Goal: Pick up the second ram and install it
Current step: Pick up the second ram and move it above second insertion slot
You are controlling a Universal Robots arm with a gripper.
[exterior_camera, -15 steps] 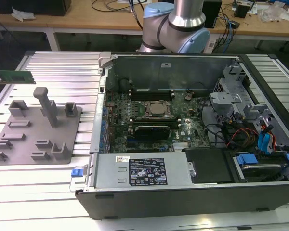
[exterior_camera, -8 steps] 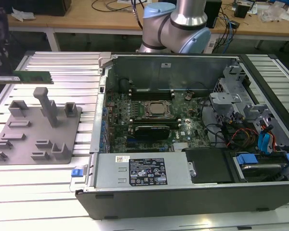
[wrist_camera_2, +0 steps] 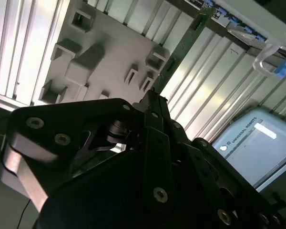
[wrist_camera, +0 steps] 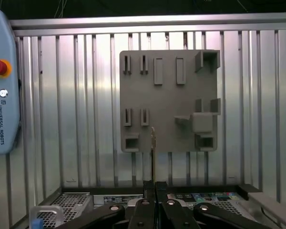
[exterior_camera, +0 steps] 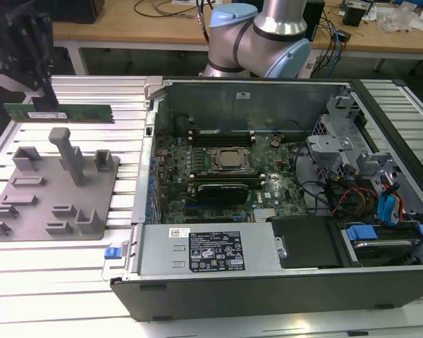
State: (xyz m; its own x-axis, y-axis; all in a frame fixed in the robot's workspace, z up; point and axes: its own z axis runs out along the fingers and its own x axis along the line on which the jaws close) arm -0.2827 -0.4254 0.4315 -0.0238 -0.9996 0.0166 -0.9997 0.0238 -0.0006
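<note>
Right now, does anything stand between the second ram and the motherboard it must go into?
Yes. The gripper holds the second ram above the grey fixture plate, outside the open computer case. The case's upright side wall stands between the ram and the motherboard.

Wooden workbench (exterior_camera: 127, 29) behind ribbed metal table (exterior_camera: 56, 282)

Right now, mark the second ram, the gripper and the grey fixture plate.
second ram (exterior_camera: 77, 113), exterior view, green board's middle.
gripper (wrist_camera: 153, 186), first wrist view, between fingertips.
grey fixture plate (exterior_camera: 49, 190), exterior view, bare surface.
</note>
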